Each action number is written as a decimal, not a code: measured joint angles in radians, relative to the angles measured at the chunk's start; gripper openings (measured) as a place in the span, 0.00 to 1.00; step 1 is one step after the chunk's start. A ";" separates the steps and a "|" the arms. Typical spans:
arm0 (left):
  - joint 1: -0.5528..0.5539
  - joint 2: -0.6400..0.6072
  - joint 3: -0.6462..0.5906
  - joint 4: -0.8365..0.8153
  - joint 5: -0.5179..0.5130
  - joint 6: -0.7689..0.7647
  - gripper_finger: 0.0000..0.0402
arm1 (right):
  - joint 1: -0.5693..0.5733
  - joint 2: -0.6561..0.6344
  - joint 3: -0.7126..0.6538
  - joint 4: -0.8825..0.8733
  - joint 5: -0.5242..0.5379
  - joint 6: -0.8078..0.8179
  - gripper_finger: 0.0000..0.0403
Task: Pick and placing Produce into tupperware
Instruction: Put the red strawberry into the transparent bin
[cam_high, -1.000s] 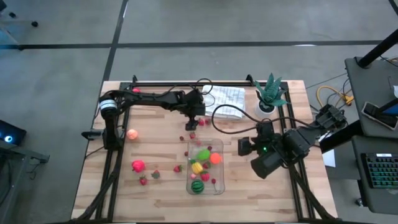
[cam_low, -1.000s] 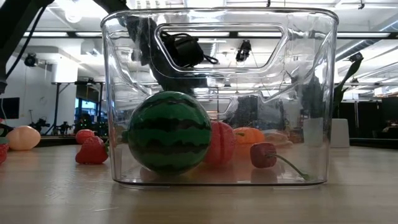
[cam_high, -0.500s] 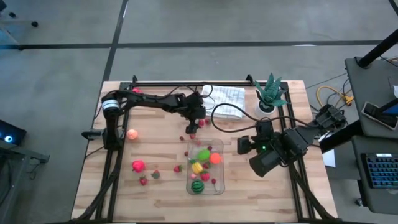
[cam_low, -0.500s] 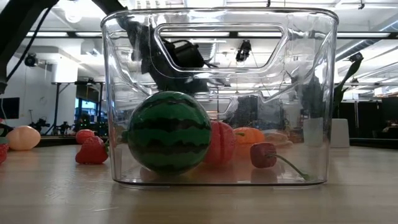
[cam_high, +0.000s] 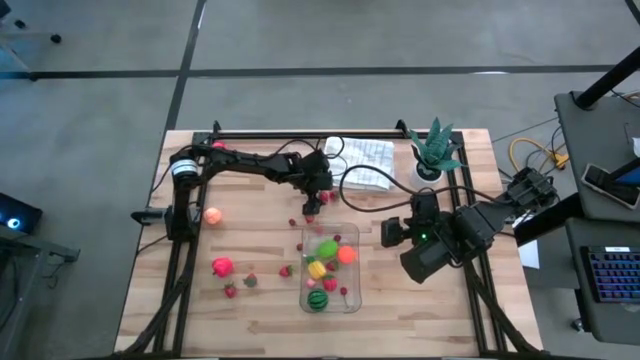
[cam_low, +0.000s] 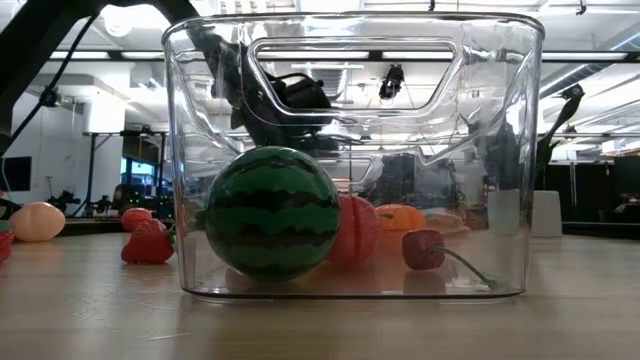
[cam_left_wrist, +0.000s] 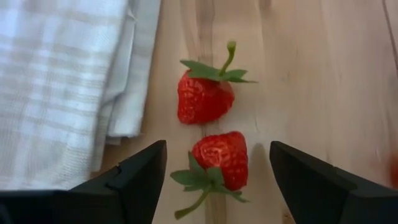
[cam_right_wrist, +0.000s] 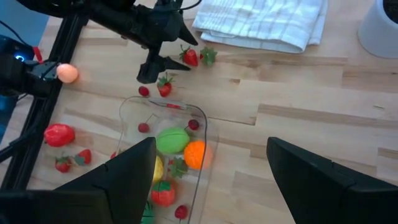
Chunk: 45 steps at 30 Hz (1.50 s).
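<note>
Left tool (cam_left_wrist: 214, 177) spread astride strawberry (cam_left_wrist: 219, 158)

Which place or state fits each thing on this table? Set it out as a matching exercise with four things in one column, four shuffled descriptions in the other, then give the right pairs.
Things
1. watermelon
2. folded cloth
3. left end effector
4. potted plant

Descriptions
A. open, a strawberry between its fingers
B. inside the tupperware
C. at the table's far right corner
D. lying flat beside two strawberries

Pairs: 1-B, 2-D, 3-A, 4-C
</note>
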 joint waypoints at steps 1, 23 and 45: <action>0.000 0.000 0.000 0.003 0.000 0.000 0.65 | 0.000 0.000 0.000 0.000 0.000 0.000 0.74; -0.006 0.021 -0.006 0.007 -0.003 -0.056 0.39 | 0.000 0.000 0.000 0.000 -0.002 0.002 0.74; -0.222 -0.394 -0.003 -0.077 0.004 -0.293 0.32 | 0.001 0.000 0.000 0.008 -0.014 -0.125 0.74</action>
